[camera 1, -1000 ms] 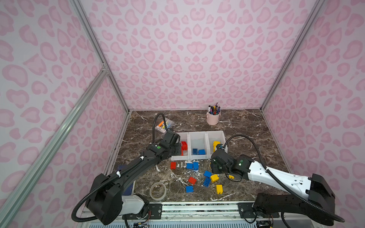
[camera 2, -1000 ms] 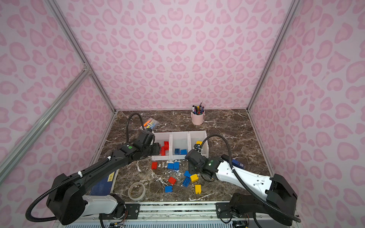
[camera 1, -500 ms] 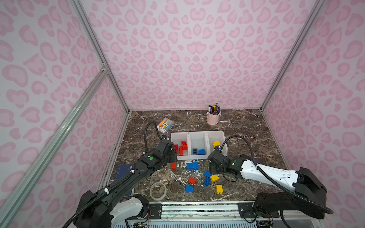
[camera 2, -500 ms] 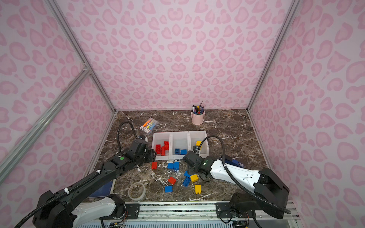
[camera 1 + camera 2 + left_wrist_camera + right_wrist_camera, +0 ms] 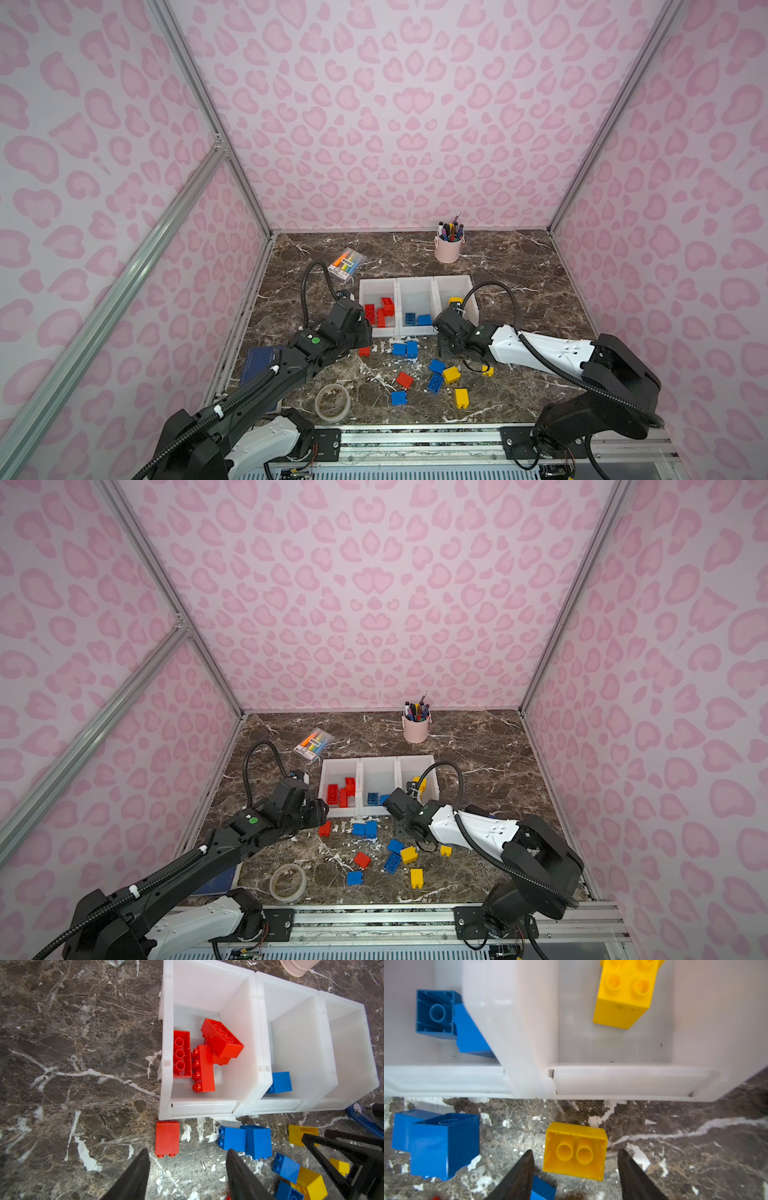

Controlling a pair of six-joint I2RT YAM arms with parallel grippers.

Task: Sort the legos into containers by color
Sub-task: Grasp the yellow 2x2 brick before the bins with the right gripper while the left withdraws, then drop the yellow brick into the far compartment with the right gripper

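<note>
Lego point(image 5: 577, 1155), yellow, by R hand point(image 5: 575, 1150), wrist views only

You have three containers point(image 5: 398, 286) joined in a row on your table point(image 5: 519, 266), legos point(image 5: 380, 311) inside each, more scattered just before them, pen cup point(image 5: 448, 249) behind the right container, highlighter pack point(image 5: 347, 264) behind-left, tape roll point(image 5: 332, 402) front-left of the scattered ones.

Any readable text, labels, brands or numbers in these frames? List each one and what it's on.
No text is legible in any view.
highlighter pack: it has a white label with dark print, too small to read in both top views.
dark blue book: no lettering can be made out, and the left arm partly hides it.
studded yellow brick: the studs show no legible marking.
</note>
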